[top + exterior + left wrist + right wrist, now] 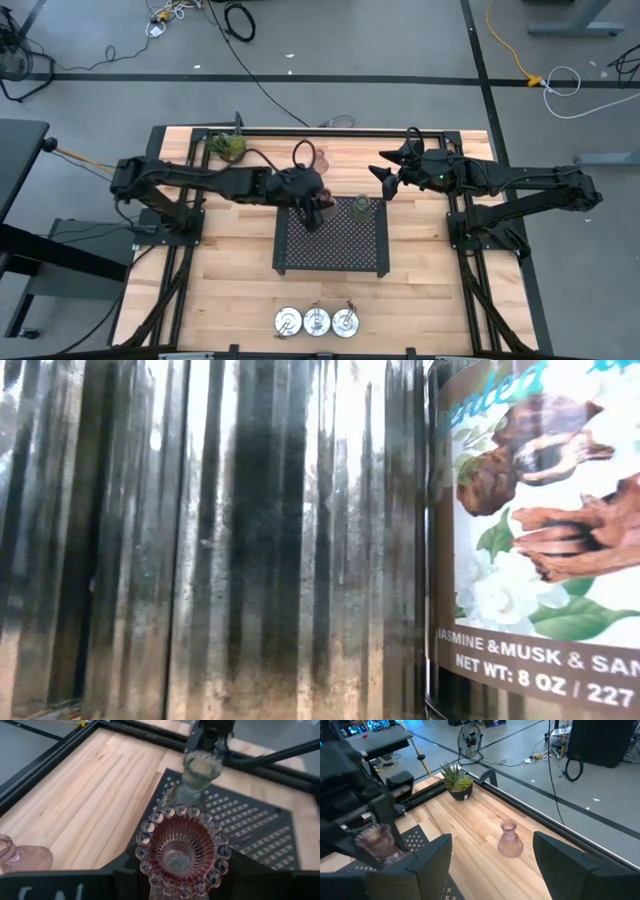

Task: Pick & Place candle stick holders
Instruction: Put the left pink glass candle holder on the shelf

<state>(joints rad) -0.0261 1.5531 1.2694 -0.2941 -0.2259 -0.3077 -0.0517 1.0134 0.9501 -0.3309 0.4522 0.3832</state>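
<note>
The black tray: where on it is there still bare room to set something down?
Most of the black tray is bare, especially its middle and front edge. The back edge is crowded: the left claw holds a pink glass holder near its middle, and the green glass holder stands toward one corner.

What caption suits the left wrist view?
Left gripper holds a pink glass holder above the black tray, green holder beyond.

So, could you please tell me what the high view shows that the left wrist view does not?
Only the high view shows the three silver dishes lined up at the table's near edge and the potted plant. Only the left wrist view shows the beaded rim of the pink holder gripped in the shut left tool. Both show the black perforated tray, the green holder on it, and the second pink holder on the wood.
</note>
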